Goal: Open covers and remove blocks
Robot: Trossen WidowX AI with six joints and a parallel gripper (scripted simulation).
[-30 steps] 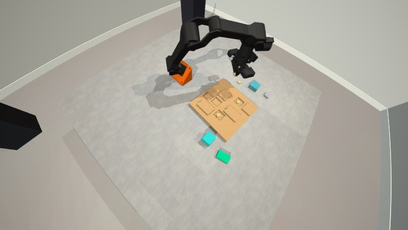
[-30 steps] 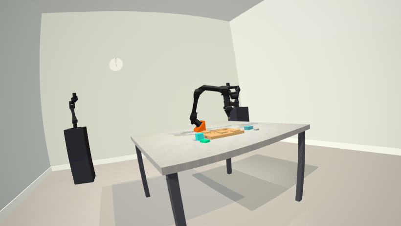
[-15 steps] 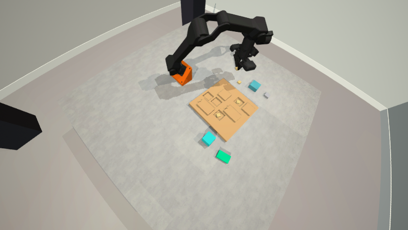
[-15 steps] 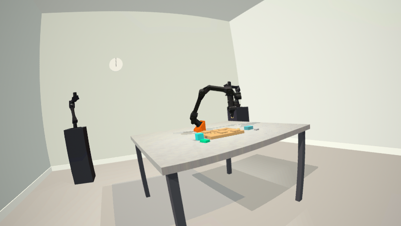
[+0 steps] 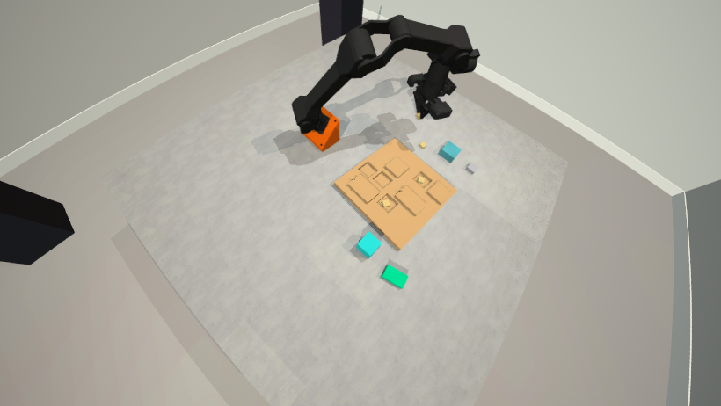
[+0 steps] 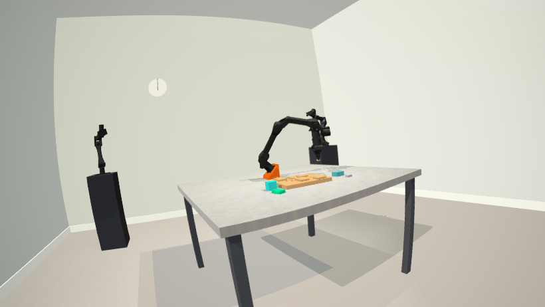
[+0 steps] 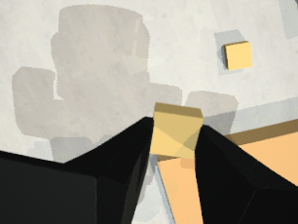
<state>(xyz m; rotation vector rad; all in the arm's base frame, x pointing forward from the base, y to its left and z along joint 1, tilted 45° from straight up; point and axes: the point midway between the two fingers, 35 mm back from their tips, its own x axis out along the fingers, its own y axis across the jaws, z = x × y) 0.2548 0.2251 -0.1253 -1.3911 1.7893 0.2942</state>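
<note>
The tan puzzle board [image 5: 404, 227] [image 6: 301, 182] [image 7: 189, 222] lies flat on the table. My gripper [image 5: 419, 115] [image 6: 317, 160] [image 7: 173, 130] is shut on a small tan block [image 7: 175, 140]. It holds the block in the air over the table, just past the board's far corner. A second small tan block [image 5: 422, 145] [image 7: 239, 56] lies on the table beside that corner. Two tan blocks sit in uncovered wells, one [image 5: 385, 202] near the middle and one [image 5: 421, 177] further right. Two wells further back and left of them stand empty.
A teal block [image 5: 449, 150] and a small grey block [image 5: 470, 168] lie right of the board. A cyan block [image 5: 368, 244] and a green block [image 5: 395, 276] lie in front of it. The arm's orange base [image 5: 323, 132] stands behind the board.
</note>
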